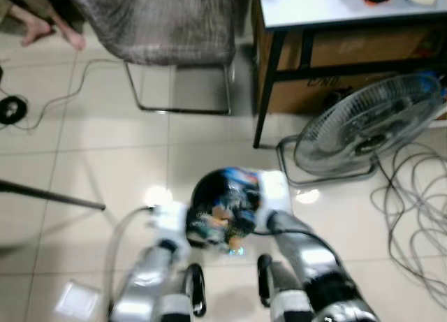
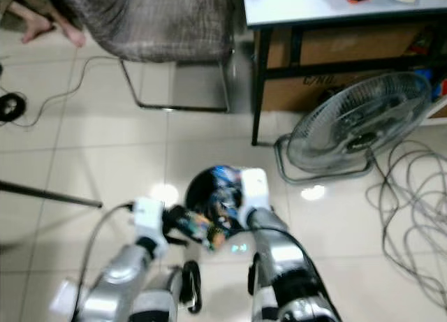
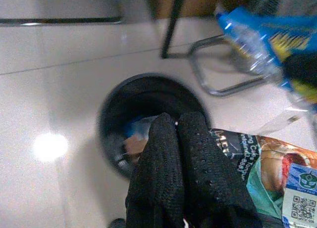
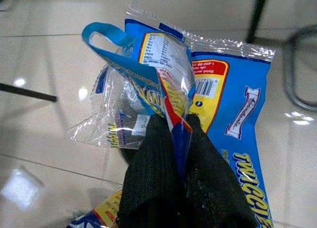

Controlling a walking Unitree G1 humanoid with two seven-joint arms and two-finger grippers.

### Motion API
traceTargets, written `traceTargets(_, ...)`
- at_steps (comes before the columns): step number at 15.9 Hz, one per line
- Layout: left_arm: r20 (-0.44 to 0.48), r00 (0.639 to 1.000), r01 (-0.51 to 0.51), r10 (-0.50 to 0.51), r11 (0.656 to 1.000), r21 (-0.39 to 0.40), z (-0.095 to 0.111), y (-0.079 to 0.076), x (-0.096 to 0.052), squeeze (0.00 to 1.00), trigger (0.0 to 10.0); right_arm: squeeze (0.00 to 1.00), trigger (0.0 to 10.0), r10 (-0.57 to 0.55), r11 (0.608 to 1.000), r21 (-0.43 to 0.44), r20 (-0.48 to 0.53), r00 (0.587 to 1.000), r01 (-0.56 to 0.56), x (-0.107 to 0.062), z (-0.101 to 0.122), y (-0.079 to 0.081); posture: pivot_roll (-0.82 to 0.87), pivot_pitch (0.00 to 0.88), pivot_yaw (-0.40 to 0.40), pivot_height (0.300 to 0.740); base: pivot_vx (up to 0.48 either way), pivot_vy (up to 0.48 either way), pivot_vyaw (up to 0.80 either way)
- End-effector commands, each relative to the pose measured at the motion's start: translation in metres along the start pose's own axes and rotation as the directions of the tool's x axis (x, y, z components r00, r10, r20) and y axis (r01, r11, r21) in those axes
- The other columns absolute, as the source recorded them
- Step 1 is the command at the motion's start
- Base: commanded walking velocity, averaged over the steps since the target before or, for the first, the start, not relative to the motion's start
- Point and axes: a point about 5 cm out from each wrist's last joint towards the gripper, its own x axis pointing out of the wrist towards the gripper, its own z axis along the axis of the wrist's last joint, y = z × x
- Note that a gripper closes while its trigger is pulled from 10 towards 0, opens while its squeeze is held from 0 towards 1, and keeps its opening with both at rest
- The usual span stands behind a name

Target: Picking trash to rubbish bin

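Just beyond the right gripper [image 4: 181,134], the blue snack wrapper [image 4: 233,114] is covering most of the rubbish bin [image 4: 130,139], leaving a dark sliver showing through the clear film, and the picture's edge is cutting off the wrapper's lower end. Ahead of the left gripper [image 3: 176,139], its own black fingers [image 3: 198,173] are hiding the near rim of the bin, whose contents are lying too blurred to identify. Beside that gripper, the picture's edge is cutting off the printed packet [image 3: 267,173], and its small print is staying sharp enough to read in part.
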Motion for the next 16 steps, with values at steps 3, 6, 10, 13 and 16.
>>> traceTargets(3,-0.073,0.997,-0.036,0.036,0.999,0.002,-0.018,0.011,-0.009,0.00,10.0,0.00,10.0,0.027,1.000,0.005,-0.037,0.999,-0.027,0.001,-0.008,0.010,-0.04,0.385,0.055,0.740,0.000,0.000,0.00)
traceTargets(6,-0.088,0.995,-0.037,0.036,0.999,-0.004,-0.022,0.010,-0.010,0.00,10.0,0.00,10.0,0.029,1.000,0.002,-0.042,0.999,-0.029,0.000,-0.008,0.009,-0.05,0.386,0.051,0.740,0.000,0.000,0.00)
traceTargets(10,-0.130,0.991,-0.011,0.010,1.000,-0.009,-0.031,0.004,-0.014,0.00,10.0,0.00,10.0,0.057,0.998,0.024,-0.093,0.994,-0.055,0.002,-0.018,0.014,-0.04,0.397,0.057,0.740,0.000,0.000,0.00)
traceTargets(13,-0.097,0.993,-0.067,0.066,0.998,-0.002,-0.024,0.015,-0.031,0.00,10.0,0.00,10.0,0.040,0.999,-0.001,-0.205,0.978,-0.041,0.004,-0.039,0.007,0.01,0.418,0.076,0.740,0.000,0.000,0.00)
traceTargets(16,-0.094,0.994,-0.058,0.059,0.998,0.014,-0.019,0.018,-0.051,0.00,10.0,0.00,10.0,0.026,0.999,-0.025,-0.281,0.959,-0.034,0.005,-0.052,0.000,0.05,0.427,0.087,0.740,0.000,0.000,0.00)
